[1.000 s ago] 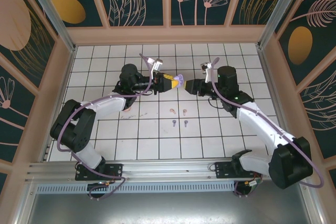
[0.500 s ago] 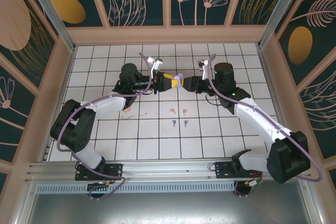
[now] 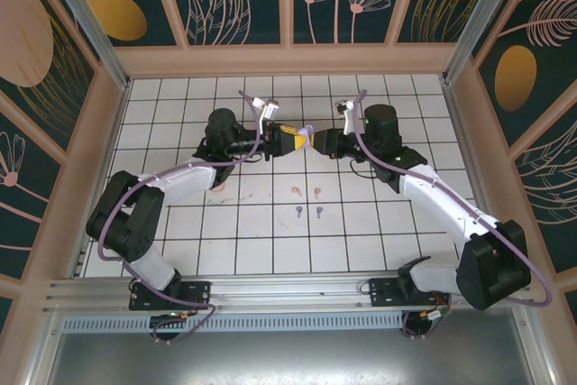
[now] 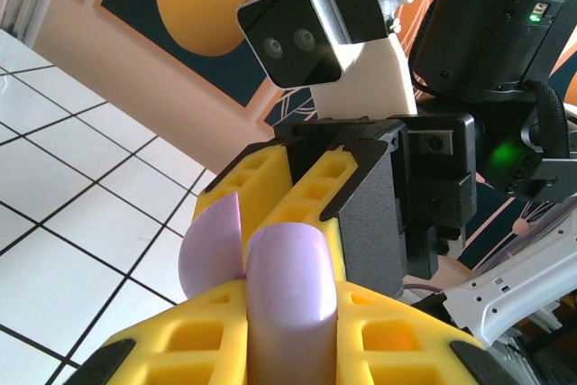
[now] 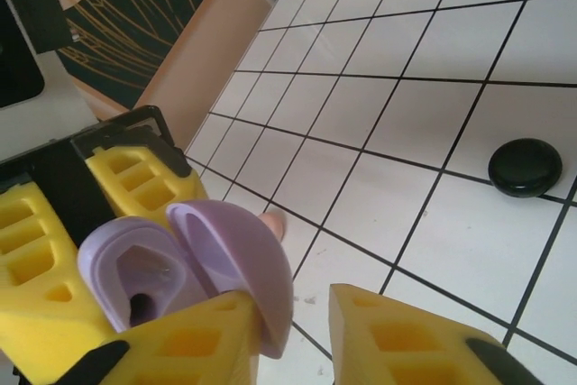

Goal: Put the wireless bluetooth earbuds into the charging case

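Four earbuds point(image 3: 317, 192) lie on the white tiled table point(image 3: 180, 241) between the two arms, the pink pair point(image 3: 296, 190) on the far side of the lilac pair point(image 3: 298, 211), and all are well apart from the lilac charging case point(image 5: 135, 272), which is up in the air over the far tiles. The left claw point(image 3: 288, 142) is closed on the body of this case, whose lid point(image 5: 239, 254) stands open. The right claw point(image 5: 287, 313) has its yellow fingers point(image 5: 180, 340) apart, with the lid lying against one of them, though I cannot tell if it really presses there.
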